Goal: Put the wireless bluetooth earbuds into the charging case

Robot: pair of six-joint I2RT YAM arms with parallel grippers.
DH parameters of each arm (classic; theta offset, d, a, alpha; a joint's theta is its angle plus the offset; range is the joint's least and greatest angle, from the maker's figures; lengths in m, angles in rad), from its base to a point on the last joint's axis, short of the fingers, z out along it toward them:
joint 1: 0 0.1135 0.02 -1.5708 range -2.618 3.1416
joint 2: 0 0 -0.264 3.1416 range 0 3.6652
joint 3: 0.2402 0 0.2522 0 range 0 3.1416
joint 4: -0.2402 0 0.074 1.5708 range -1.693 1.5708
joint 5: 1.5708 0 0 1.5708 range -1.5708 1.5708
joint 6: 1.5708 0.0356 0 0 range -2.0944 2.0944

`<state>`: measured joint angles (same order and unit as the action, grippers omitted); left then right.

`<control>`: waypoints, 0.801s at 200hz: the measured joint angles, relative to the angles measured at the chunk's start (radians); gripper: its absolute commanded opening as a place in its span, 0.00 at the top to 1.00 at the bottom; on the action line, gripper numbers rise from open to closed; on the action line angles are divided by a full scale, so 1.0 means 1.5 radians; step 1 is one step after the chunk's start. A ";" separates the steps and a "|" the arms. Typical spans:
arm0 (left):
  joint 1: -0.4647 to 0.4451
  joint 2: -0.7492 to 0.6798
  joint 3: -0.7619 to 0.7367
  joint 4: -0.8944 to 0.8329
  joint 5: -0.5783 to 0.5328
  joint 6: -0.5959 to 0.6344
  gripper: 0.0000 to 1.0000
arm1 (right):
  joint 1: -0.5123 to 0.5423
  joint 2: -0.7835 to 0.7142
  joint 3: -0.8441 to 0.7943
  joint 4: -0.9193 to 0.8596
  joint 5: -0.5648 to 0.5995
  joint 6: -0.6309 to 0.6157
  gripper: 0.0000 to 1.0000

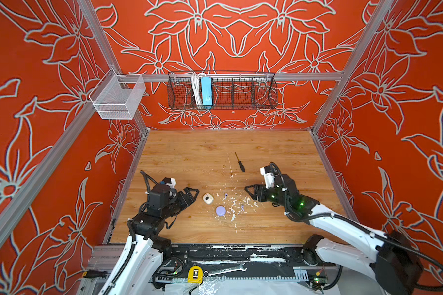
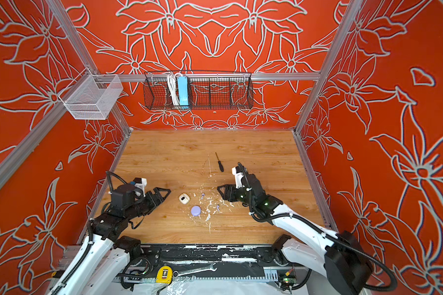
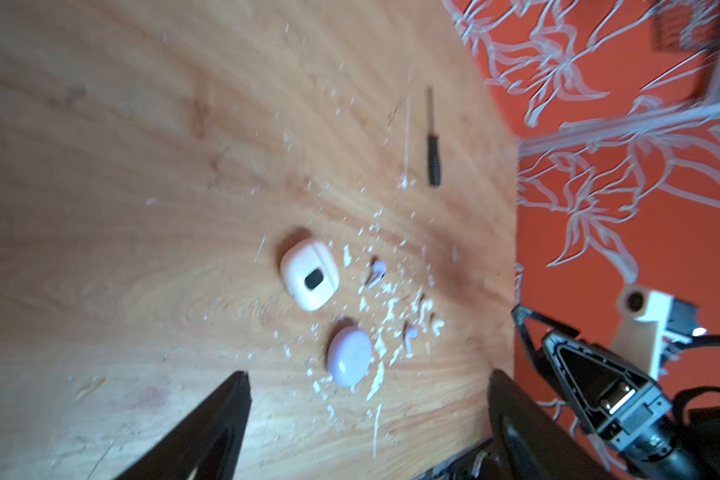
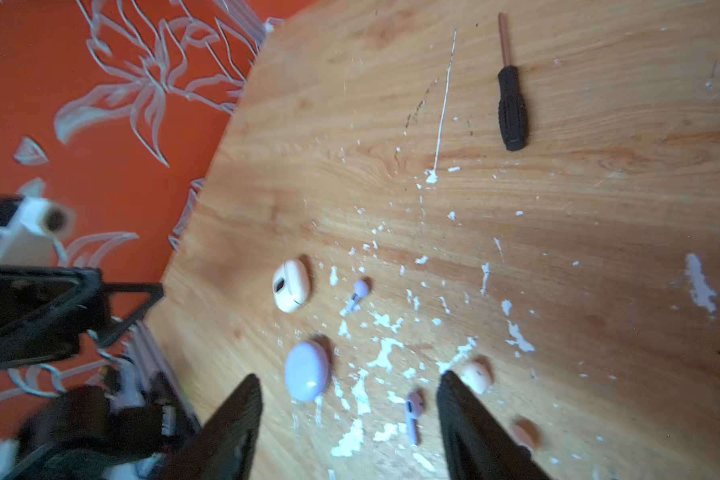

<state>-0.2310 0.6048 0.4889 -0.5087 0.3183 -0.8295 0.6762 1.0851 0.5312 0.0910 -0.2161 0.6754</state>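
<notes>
Because a tiny lavender stemmed plastic earbud [image 4: 412, 409] is lying loose on the wooden table [image 4: 599, 199], the empty, part-open right hand [image 4: 350, 376] is framing it, while the left hand [image 1: 193, 196] is waiting wide open and empty.

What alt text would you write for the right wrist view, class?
The right gripper hangs open over a flecked wooden table, a lavender earbud in view between its jaws. Beyond lie a lavender case, a white case and a screwdriver.

Orange floral walls [image 1: 241, 38], alu frame [image 1: 304, 76], wood tabletop [image 1: 202, 153] w/ white flecks [image 1: 233, 217], maybe paint.
</notes>
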 measured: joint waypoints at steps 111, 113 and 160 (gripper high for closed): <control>-0.332 0.150 -0.108 0.187 -0.181 -0.191 0.19 | 0.128 0.252 0.041 0.130 0.018 0.105 0.72; -0.333 0.150 -0.111 0.189 -0.183 -0.194 0.19 | 0.128 0.255 0.042 0.132 0.020 0.107 0.72; -0.350 0.161 -0.130 0.227 -0.199 -0.219 0.20 | 0.156 0.338 0.064 0.157 0.038 0.137 0.82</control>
<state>-0.7559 0.8471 0.2932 -0.1680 0.0200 -1.1584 0.9104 1.5925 0.6277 0.3264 -0.1593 0.8810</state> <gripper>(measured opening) 0.804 0.193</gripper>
